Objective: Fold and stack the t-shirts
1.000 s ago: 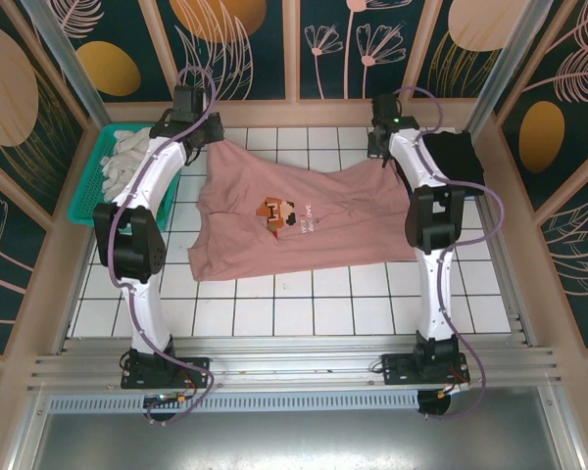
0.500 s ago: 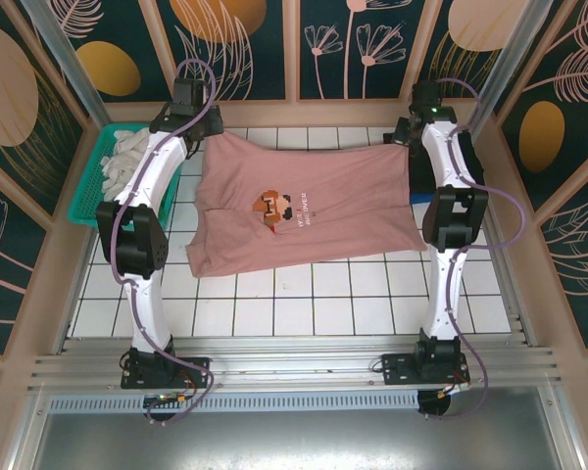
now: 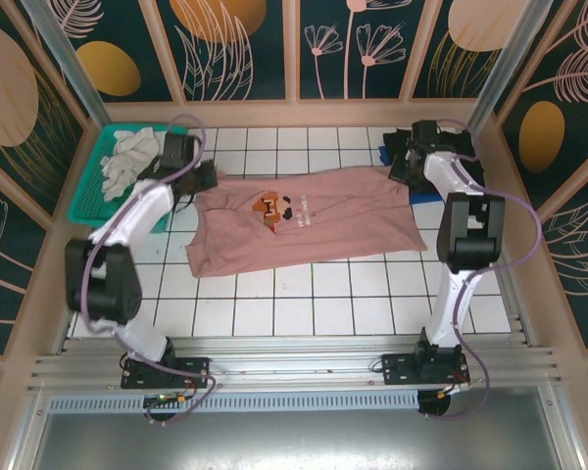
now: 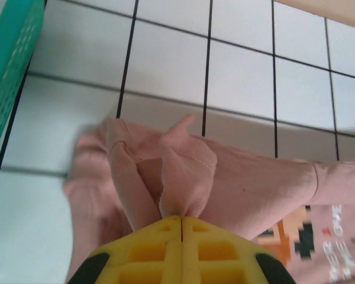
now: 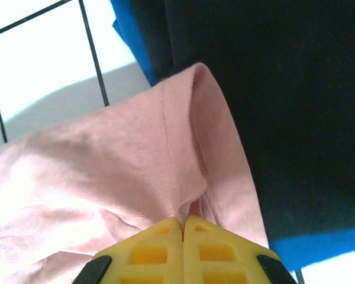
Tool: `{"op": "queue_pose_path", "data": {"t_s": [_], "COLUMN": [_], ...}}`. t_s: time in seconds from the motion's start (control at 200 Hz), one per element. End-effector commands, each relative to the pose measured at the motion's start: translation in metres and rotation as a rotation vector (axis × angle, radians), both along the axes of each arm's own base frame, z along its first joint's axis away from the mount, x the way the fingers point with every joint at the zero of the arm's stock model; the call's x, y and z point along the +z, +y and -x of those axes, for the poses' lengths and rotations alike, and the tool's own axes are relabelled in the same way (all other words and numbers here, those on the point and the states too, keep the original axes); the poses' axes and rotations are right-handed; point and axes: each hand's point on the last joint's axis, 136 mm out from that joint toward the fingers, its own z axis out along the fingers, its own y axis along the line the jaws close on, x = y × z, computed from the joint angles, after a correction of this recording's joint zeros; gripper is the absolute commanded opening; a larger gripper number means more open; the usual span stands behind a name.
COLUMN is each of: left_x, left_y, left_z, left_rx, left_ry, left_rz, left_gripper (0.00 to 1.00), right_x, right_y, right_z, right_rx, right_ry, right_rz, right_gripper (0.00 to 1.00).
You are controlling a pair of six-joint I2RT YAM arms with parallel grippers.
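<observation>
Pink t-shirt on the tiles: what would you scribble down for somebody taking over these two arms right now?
Left hand: shut on the pink t-shirt, at its edge nearest the teal basket.
Right hand: shut on the shirt's opposite edge, next to a black cloth and a blue cloth.
Done: shirt stretched out between the two hands, print facing up.
Left: no fold made yet, pink shirt not stacked; white cloth waits in the basket.
</observation>
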Motion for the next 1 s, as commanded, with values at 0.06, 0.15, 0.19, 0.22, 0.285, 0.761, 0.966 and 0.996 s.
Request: {"op": "queue_pose_path", "data": {"t_s": [0.06, 0.15, 0.19, 0.22, 0.285, 0.761, 0.966, 0.996], "left_x": [0.011, -0.005, -0.012, -0.017, -0.027, -0.083, -0.108, -0.111], "left_y": [0.0, -0.001, -0.004, -0.004, -0.002, -0.021, -0.021, -0.02], "left_z": [0.041, 0.064, 0.072, 0.077, 0.084, 0.117, 0.14, 0.143], "left_rx": [0.031, 0.042, 0.036, 0.037, 0.045, 0.041, 0.061, 0.065], "left_ry": [-0.069, -0.032, -0.015, -0.002, 0.018, 0.14, 0.198, 0.206], "left_rz": [0.118, 0.147, 0.159, 0.161, 0.151, 0.088, 0.091, 0.092], "left_gripper": [0.0, 0.0, 0.0, 0.0, 0.0, 0.0, 0.0, 0.0], "right_x": [0.023, 0.013, 0.006, 0.002, -0.008, -0.036, -0.038, -0.035], "right_y": [-0.006, -0.016, -0.02, -0.025, -0.034, -0.045, -0.055, -0.058], "right_z": [0.015, 0.029, 0.034, 0.037, 0.041, 0.047, 0.069, 0.074], "right_rx": [-0.042, -0.068, -0.083, -0.095, -0.116, -0.166, -0.228, -0.248], "right_ry": [-0.138, -0.131, -0.121, -0.113, -0.096, -0.019, 0.03, 0.033], "right_rz": [-0.065, -0.08, -0.09, -0.098, -0.118, -0.132, -0.045, -0.023], "right_gripper": [0.0, 0.0, 0.0, 0.0, 0.0, 0.08, 0.22, 0.23]}}
